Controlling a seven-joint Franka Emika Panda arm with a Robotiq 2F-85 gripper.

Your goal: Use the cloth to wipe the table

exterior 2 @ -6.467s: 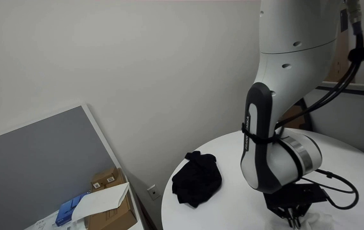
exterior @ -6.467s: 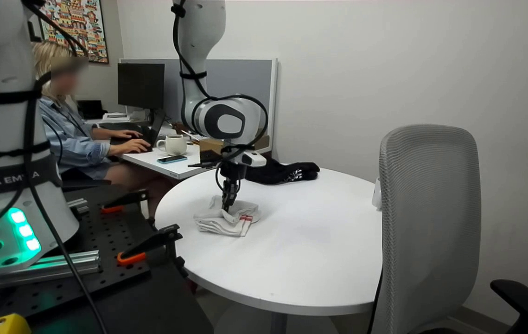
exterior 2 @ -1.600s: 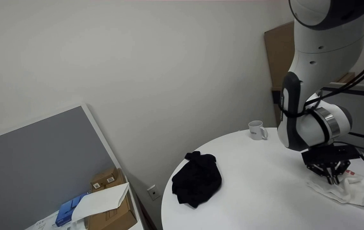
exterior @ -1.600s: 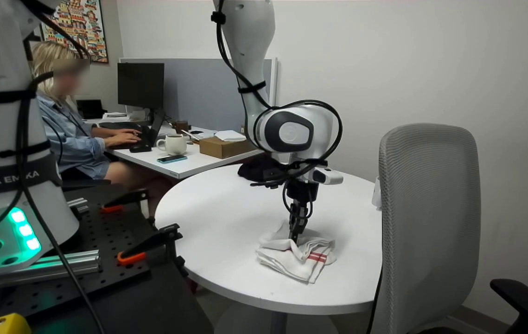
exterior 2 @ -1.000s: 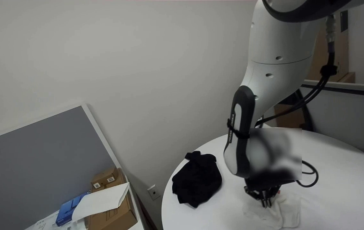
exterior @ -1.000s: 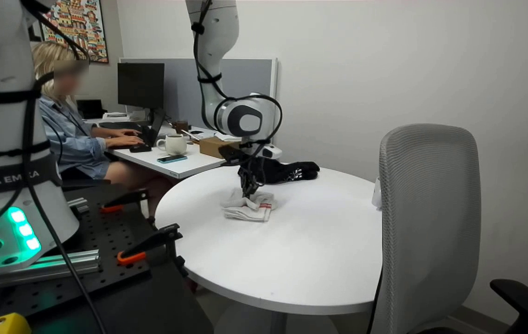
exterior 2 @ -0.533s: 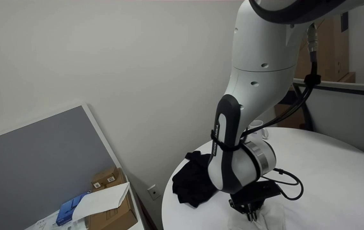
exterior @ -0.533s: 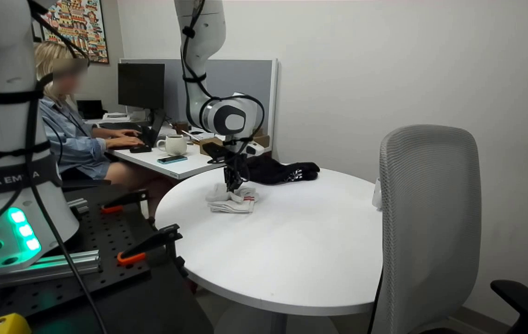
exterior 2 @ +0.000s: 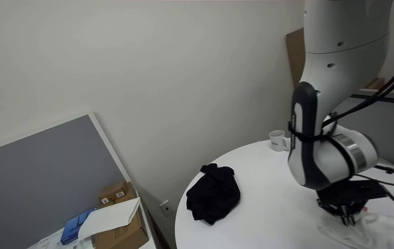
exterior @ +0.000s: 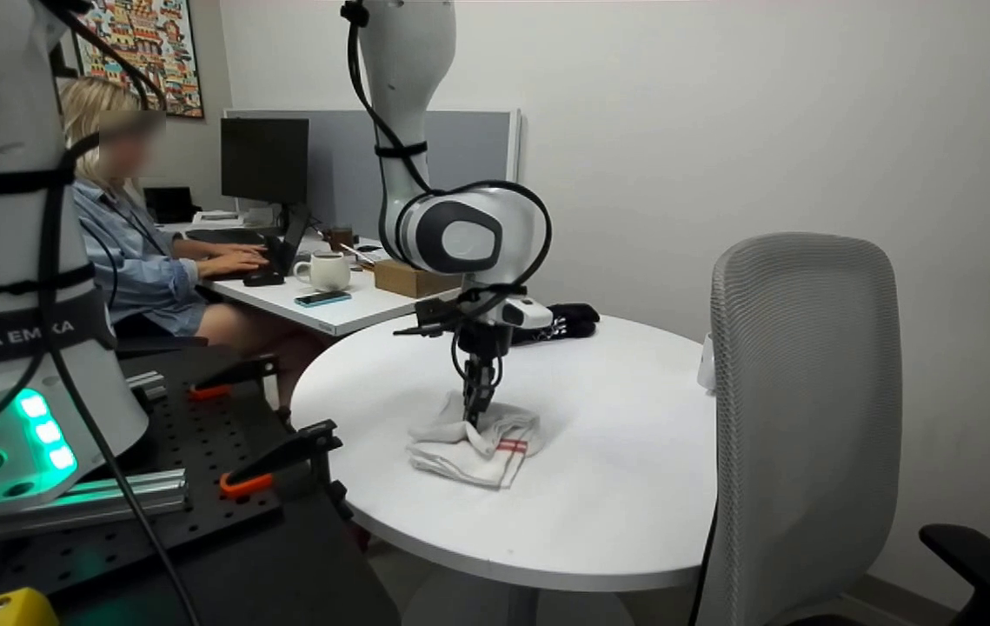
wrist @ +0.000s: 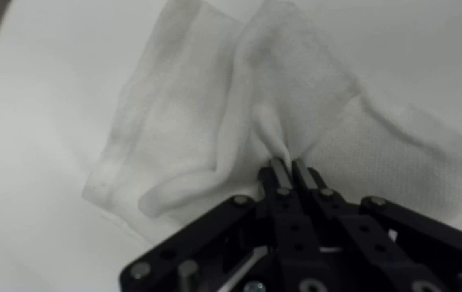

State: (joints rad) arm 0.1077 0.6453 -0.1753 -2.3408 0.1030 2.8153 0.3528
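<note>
A folded white cloth with red stripes lies rumpled on the round white table, in from its rim. In the wrist view the black metal fingers stand almost together, clamped on a raised fold of the cloth, and the rest of it spreads over the table around their tips.

Also on the table, near its rim and well apart from the cloth, lies a crumpled black fabric bundle; in an exterior view the white robot arm covers part of it. A white mug with a handle stands upright at the table's rim. Bundle and mug both take up room on the table.

A grey mesh-backed chair stands beside the table and hides part of its rim in an exterior view. Close to the table is a white desk with a cream mug, a blue-edged phone and a brown cardboard box on it. At the desk, away from the table, sits a person in a light blue shirt.
</note>
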